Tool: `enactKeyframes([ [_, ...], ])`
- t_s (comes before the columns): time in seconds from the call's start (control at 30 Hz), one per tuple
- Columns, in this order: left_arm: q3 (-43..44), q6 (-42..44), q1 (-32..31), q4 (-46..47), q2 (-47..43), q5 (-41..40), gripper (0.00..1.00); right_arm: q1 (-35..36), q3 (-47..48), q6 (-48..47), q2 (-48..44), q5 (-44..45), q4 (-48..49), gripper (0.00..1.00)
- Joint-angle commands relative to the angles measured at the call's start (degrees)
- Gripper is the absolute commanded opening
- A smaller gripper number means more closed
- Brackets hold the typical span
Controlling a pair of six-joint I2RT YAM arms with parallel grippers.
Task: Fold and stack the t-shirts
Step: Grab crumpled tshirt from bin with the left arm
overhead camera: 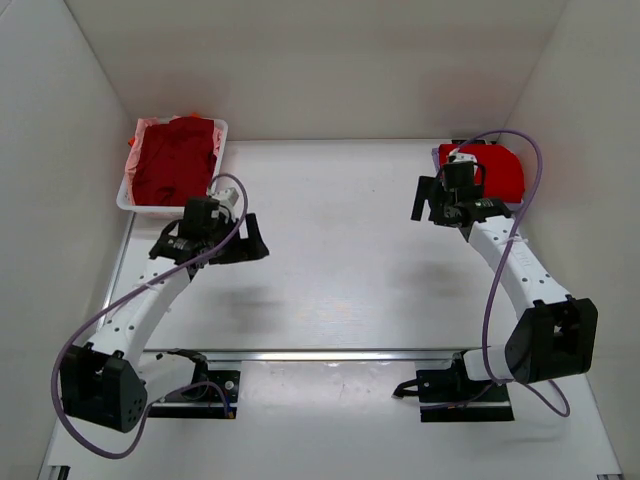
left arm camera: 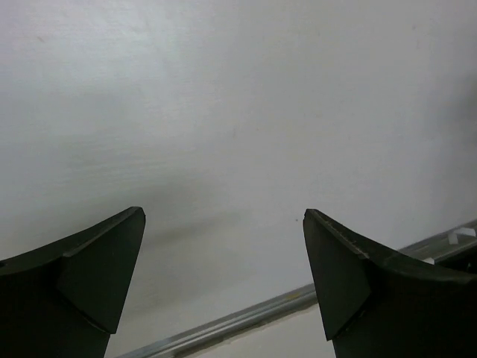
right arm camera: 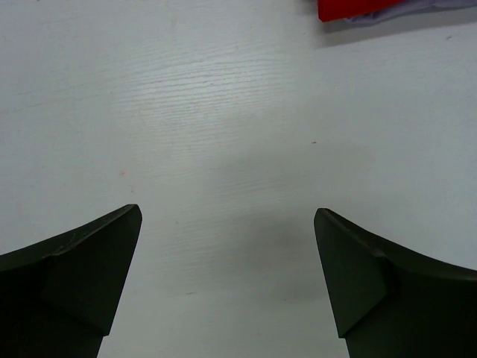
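A heap of dark red t-shirts [overhead camera: 178, 160] lies in a white tray [overhead camera: 128, 190] at the back left. A folded bright red t-shirt [overhead camera: 500, 170] lies on the table at the back right; its corner shows at the top of the right wrist view [right arm camera: 350, 9]. My left gripper [overhead camera: 212, 248] hovers open and empty over bare table just in front of the tray; the left wrist view shows it [left arm camera: 223, 212] with the jaws wide apart. My right gripper [overhead camera: 445, 210] is open and empty beside the folded shirt's near-left edge, over bare table [right arm camera: 227, 209].
White walls enclose the table on the left, back and right. A metal rail [overhead camera: 330, 354] runs along the near edge in front of the arm bases and shows in the left wrist view [left arm camera: 246, 313]. Purple cables loop along both arms.
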Motion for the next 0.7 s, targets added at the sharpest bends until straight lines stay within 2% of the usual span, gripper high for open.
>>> enactKeyframes([
  [0.0,8.6,6.3,3.1,-2.7,1.3,-5.2,0.99,0.8,0.6,0.5,-1.9,-1.5,2.8,0.99],
  [0.1,8.3,10.0,3.8,2.9,-2.2,-4.0,0.99,2.4,0.6,0.6,-1.9,-2.3,2.8,0.99],
  [0.2,7.5,11.1,3.9,9.7,-4.8,-8.8,0.99,2.8,1.1,0.1,-1.6,-3.1,2.3,0.99],
  [0.27,10.3,11.5,5.1,10.6,-0.9,-12.1,0.99,3.0,1.7,0.2,-1.5,-3.4,1.5,0.99],
  [0.37,18.0,12.1,8.9,11.8,7.6,-12.7,0.99,3.2,1.4,-0.2,-1.3,-5.1,2.2,1.00],
  [0.4,21.5,11.8,10.3,12.3,11.5,-12.7,0.93,3.3,1.4,-0.3,-1.4,-5.7,2.3,0.99],
  [0.47,29.8,9.6,13.4,12.5,17.8,-12.7,0.28,3.0,1.7,-0.7,-0.5,-6.8,1.9,0.99],
  [0.53,37.7,8.0,15.6,11.1,27.3,-12.7,0.13,3.1,3.2,-1.3,0.5,-7.6,0.8,0.99],
  [0.57,43.5,7.1,18.3,9.5,30.0,-12.4,0.21,3.0,4.3,-1.5,1.6,-7.4,-0.5,0.99],
  [0.6,49.3,6.7,18.9,7.7,35.2,-11.4,0.33,3.5,5.4,-1.9,2.8,-7.1,-1.2,0.99],
  [0.63,51.7,6.6,19.5,7.3,40.2,-11.2,0.65,3.5,6.2,-2.2,3.8,-7.6,-1.8,0.99],
  [0.67,56.7,6.1,20.0,6.0,42.6,-11.0,0.73,3.7,7.5,-2.8,4.5,-7.4,-2.1,0.99],
])
